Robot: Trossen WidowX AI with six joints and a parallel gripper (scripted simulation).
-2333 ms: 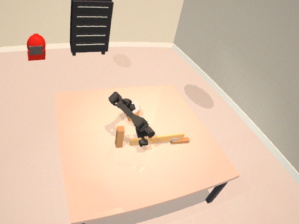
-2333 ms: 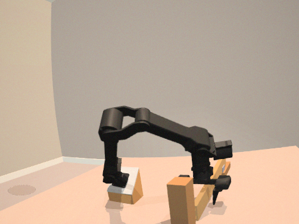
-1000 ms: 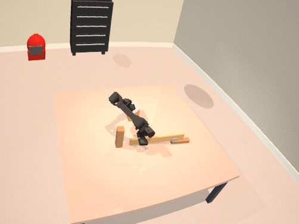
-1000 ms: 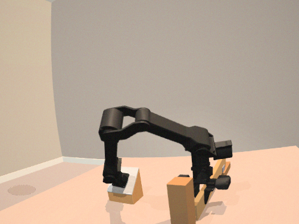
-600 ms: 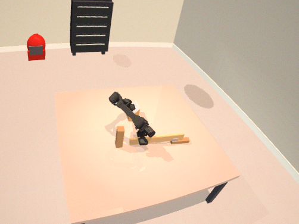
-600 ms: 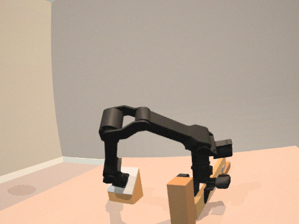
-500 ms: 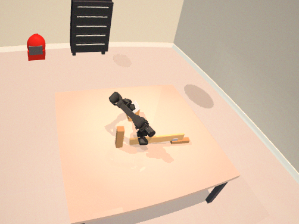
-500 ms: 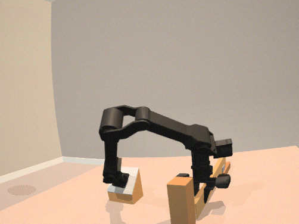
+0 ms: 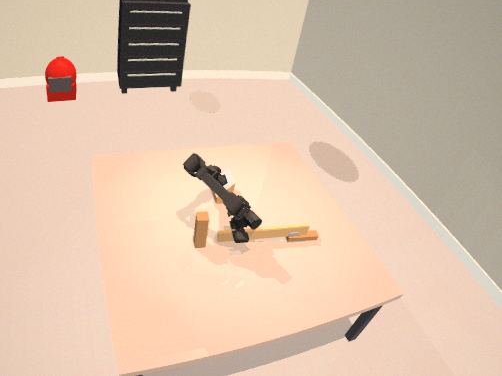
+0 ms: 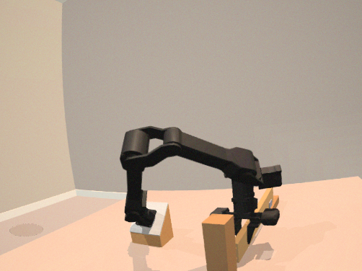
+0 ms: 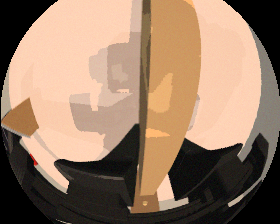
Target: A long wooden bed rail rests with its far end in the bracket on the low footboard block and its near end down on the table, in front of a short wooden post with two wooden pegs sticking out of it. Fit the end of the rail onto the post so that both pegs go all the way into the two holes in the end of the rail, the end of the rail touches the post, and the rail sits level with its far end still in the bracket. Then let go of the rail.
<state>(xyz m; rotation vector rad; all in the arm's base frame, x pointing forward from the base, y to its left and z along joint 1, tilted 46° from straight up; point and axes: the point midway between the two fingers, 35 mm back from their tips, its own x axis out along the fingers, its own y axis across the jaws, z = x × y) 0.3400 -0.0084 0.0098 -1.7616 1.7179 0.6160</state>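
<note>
The long pale wooden rail [image 9: 275, 232] [image 10: 242, 248] [image 11: 175, 75] runs from the low footboard block [image 9: 309, 236] [image 10: 276, 200] toward the post. Its far end is at the small grey bracket [image 9: 293, 234] [image 10: 270, 203]. My gripper [image 9: 240, 237] [image 10: 244, 233] [image 11: 148, 127] is shut on the rail near its near end, one finger on each side. The upright post [image 9: 201, 230] [image 10: 218, 242] stands a short gap from that end. In the wrist view, a darker brown piece with a pale dot, apparently the post [image 11: 153, 207], shows past the rail. Neither the pegs' fit nor the rail's exact height is clear.
A wooden block with a white sloped top [image 9: 229, 179] [image 10: 159, 215] stands under the arm's base, behind the post and rail. The arm arches from it over the table [image 9: 150, 284] to the rail. A black cabinet [image 9: 154, 34] and a red object [image 9: 61, 76] stand beyond the table.
</note>
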